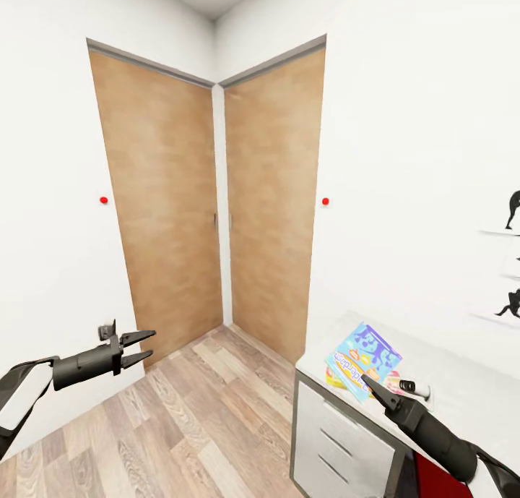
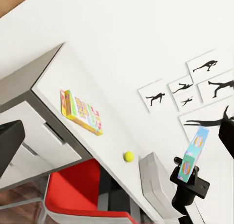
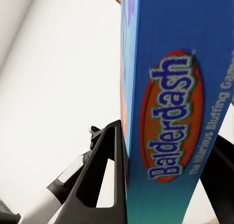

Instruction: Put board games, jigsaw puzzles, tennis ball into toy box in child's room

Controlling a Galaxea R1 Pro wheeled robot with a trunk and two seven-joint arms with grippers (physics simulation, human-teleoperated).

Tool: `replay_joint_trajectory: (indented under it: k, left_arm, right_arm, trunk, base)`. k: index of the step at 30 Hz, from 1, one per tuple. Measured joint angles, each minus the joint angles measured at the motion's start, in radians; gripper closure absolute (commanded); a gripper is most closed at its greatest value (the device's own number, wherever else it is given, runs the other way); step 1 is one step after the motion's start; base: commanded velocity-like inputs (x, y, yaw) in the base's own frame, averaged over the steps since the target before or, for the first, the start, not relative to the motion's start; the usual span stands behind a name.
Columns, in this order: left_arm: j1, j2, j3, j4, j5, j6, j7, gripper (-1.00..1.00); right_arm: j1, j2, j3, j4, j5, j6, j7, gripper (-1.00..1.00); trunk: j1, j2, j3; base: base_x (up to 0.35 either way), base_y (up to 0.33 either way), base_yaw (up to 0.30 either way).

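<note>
Board game (image 3: 178, 112): flat light-blue box, "Balderdash" lettered in blue on an orange oval; pinched edgewise by right gripper (image 3: 161, 180), above the table (image 1: 462, 389); left gripper (image 1: 141, 347) spread, holding nothing.

Red chair (image 2: 78, 190) under the desk; red dots (image 1: 104, 200) flanking two doors

White walls (image 1: 404, 122) meeting in a corner, with two wooden wardrobe doors (image 1: 162, 216) set at an angle. Wood-plank floor (image 1: 195, 418) below. At right, a pale desk (image 1: 462, 389) with white drawers (image 1: 339, 440). Black silhouette pictures (image 2: 195, 85) on the wall. A red chair (image 2: 78, 194) tucked beneath.
</note>
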Motion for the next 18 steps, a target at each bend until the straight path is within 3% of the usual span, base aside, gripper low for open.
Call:
replay_joint_trajectory:
  k: [18]
  left_arm:
    - [0.000, 0.000, 0.000, 0.000, 0.000, 0.000, 0.000, -1.00]
  right_arm:
    - [0.000, 0.000, -0.001, 0.001, 0.000, 0.000, -0.001, 1.00]
  trunk:
    - [0.000, 0.000, 0.012]
  base:
    - [0.000, 0.000, -0.279]
